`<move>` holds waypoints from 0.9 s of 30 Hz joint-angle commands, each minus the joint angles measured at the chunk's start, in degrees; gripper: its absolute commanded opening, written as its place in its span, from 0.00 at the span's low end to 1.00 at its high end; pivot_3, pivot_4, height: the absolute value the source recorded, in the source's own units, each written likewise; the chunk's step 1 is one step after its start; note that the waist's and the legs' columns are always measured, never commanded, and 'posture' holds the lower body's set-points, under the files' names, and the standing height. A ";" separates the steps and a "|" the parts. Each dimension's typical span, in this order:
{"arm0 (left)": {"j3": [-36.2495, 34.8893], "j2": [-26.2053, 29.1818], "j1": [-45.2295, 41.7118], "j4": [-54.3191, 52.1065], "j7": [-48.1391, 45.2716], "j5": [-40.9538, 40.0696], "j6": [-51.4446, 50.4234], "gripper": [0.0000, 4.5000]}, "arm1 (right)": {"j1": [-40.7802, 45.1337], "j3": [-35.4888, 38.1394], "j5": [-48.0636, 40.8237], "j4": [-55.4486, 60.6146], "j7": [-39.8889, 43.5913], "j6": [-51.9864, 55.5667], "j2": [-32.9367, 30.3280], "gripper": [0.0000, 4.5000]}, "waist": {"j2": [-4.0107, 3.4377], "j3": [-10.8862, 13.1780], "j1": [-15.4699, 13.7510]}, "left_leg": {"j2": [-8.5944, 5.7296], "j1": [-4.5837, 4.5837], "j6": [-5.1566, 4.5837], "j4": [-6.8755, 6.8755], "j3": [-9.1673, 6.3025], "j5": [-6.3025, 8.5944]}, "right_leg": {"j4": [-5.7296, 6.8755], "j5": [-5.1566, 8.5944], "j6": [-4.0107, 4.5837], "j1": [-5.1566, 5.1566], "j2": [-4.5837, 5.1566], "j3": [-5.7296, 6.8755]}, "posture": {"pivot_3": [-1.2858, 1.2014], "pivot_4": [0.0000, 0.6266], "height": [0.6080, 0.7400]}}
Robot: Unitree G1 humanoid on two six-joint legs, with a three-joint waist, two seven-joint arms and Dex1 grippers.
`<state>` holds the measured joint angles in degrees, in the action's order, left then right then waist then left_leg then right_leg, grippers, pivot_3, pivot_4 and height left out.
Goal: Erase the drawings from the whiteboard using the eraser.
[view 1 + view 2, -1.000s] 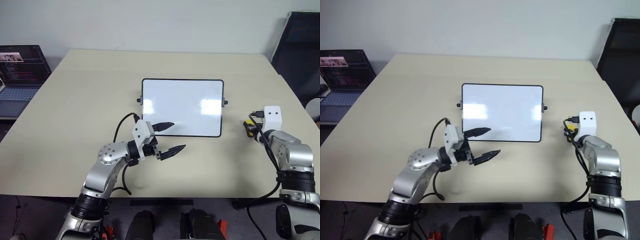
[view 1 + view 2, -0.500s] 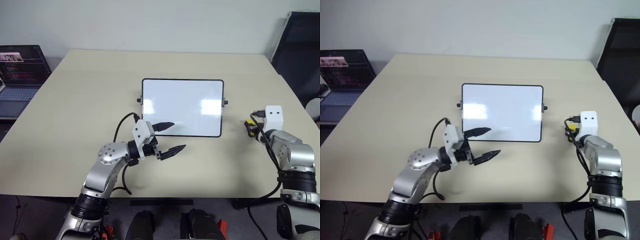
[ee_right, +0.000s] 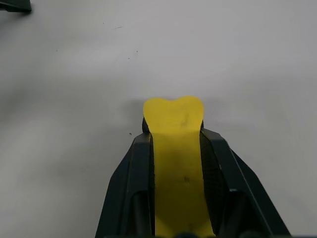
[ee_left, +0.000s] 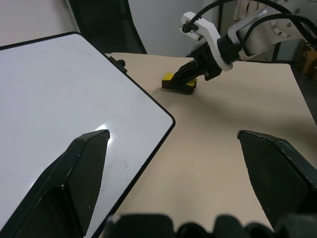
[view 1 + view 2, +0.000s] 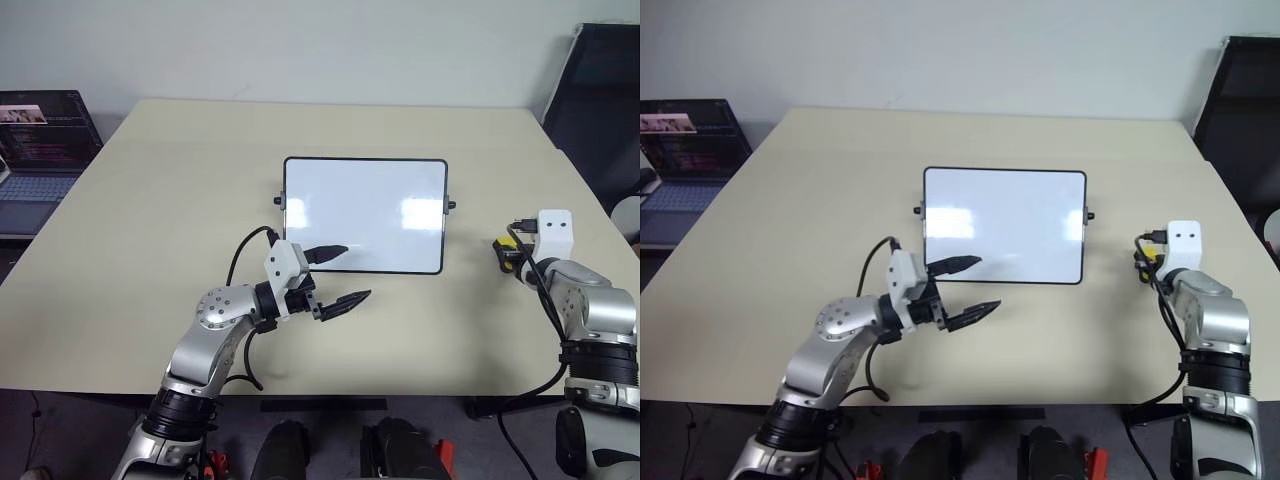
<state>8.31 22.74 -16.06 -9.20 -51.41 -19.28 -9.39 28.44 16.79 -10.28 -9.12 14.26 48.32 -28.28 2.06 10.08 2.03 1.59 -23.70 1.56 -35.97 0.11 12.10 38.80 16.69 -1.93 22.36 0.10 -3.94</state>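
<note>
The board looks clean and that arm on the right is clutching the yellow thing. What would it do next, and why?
Probably open the right gripper and let go of the eraser. The whiteboard shows no marks, and the eraser appears to rest on the table beside the board, so nothing seems left to wipe.

I see the whiteboard (image 5: 365, 215) lying flat in the middle of the surface (image 5: 150, 230). The eraser (image 5: 505, 250) sits at 3 o'clock from it, a little apart, inside my right end effector (image 4: 190, 74). My left end effector (image 5: 338, 275) waits at 7 o'clock, one finger over the board's near edge. A laptop (image 5: 35, 160) sits far off at 9 o'clock, off the surface.
</note>
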 commanded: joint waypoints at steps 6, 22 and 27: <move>-0.99 -0.10 -0.60 -1.08 -0.31 -0.62 1.91 1.00 | 1.04 0.61 -0.35 0.48 0.44 -0.32 -1.90 0.28 | 0.00 0.00 0.00 | 0.00 0.00 0.00 0.00 0.00 0.00 | 0.00 0.00 0.00 0.00 0.00 0.00 | 0.52 0.24 1.00; -0.82 -0.10 -1.96 -2.66 1.06 -0.94 -0.33 1.00 | 0.86 0.75 -1.91 0.82 0.15 1.04 -1.77 1.00 | 0.00 0.00 0.00 | 0.00 0.00 0.00 -0.01 0.00 0.00 | 0.01 0.00 0.00 0.00 0.00 0.00 | 0.52 0.24 1.00; -0.92 -0.03 -1.86 -2.69 0.87 -1.02 -0.34 1.00 | 0.63 1.01 -2.12 1.52 -0.28 1.48 -1.58 1.00 | 0.00 0.00 0.00 | 0.00 0.00 0.00 -0.01 0.00 0.00 | 0.01 0.00 0.00 0.00 0.00 0.00 | 0.52 0.24 1.00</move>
<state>8.29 22.54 -16.99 -9.15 -50.62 -19.27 -9.94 28.60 16.80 -12.15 -9.30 14.50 49.89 -29.09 2.05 10.08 2.03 1.59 -23.70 1.56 -35.98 0.11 12.10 38.81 16.69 -1.93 22.36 0.10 -3.93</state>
